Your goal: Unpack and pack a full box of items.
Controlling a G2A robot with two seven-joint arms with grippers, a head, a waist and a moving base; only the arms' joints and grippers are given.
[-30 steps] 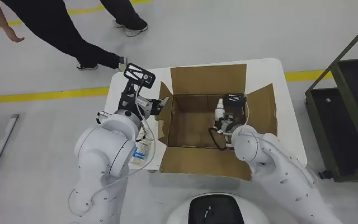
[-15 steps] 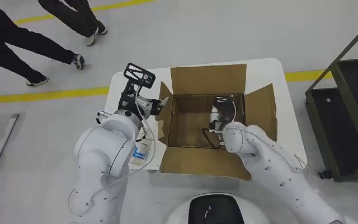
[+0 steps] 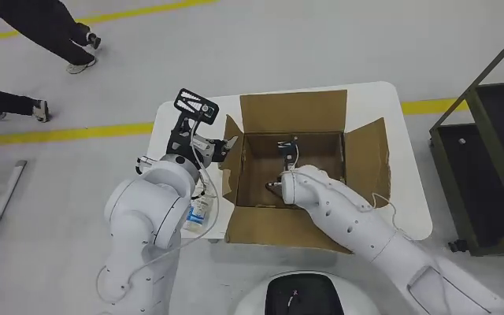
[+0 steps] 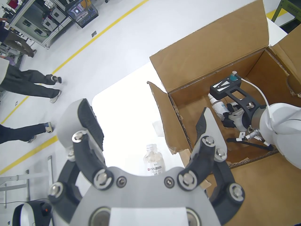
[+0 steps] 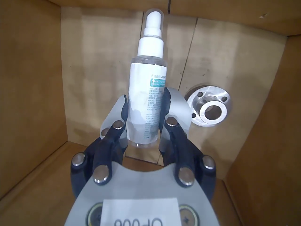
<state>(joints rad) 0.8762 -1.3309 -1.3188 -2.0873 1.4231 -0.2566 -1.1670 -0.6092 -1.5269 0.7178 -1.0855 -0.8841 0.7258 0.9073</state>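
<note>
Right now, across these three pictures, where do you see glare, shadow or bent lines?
Left wrist view: the white table glares bright, and the yellow floor line curves slightly, as through a wide lens. Right wrist view: the metal flange glints, and the side wall of the box is shaded beside the spray bottle in the right gripper. Top view: light is even, shadows soft.

right claw (image 5: pixel 146 102) swung from the box's (image 3: pixel 291 110) right end toward its middle, spray bottle (image 5: pixel 148 81) carried along
</note>
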